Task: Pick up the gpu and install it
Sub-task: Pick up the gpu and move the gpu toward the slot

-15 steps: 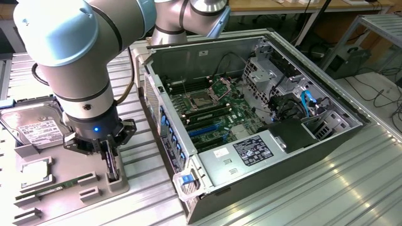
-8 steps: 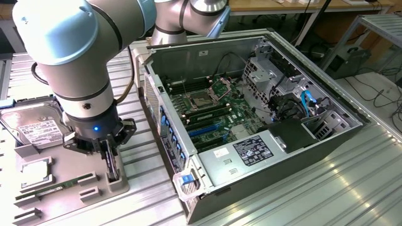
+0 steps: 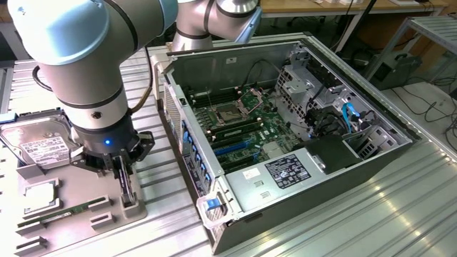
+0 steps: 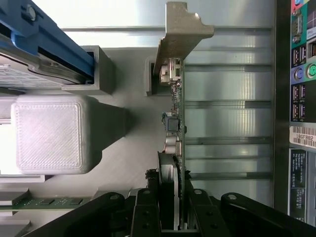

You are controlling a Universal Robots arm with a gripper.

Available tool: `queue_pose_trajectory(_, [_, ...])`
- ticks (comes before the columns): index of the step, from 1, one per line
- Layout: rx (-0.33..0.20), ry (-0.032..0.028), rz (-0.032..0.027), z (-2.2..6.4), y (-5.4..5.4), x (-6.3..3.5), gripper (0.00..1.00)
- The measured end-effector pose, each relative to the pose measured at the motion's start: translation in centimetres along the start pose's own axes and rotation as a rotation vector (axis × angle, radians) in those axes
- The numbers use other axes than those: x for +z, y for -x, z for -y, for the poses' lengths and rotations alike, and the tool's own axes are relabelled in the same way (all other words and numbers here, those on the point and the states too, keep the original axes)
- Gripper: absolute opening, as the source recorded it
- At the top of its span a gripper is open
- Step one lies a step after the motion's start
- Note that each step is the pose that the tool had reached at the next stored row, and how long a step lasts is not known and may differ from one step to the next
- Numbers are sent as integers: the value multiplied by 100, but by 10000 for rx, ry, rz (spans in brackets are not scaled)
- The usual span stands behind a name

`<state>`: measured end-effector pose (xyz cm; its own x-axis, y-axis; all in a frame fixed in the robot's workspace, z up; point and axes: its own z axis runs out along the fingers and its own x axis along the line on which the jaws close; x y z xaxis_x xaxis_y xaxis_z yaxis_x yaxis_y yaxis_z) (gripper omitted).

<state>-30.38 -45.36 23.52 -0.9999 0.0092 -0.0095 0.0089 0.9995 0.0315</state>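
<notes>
Pincer around gpu, upright in tray

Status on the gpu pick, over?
Gripper shut on gpu. Gpu upright on edge at the tray, not yet in the case. Nothing blocking seen.

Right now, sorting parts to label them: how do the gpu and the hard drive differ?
The gpu is a thin dark card standing on edge; the hard drive is a silver box also on edge, label facing sideways. The gripper grips the gpu; the hard drive sits free. Both rest in the grey tray.
</notes>
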Motion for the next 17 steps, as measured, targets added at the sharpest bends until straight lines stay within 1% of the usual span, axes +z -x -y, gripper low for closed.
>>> queue_pose_trajectory(5, [0, 2, 0, -1, 0, -37, 28])
queue_pose_trajectory(12, [1, 25, 1, -3, 1, -79, 28])
queue_pose_trajectory(17, [0, 26, -1, -4, 2, -134, 28])
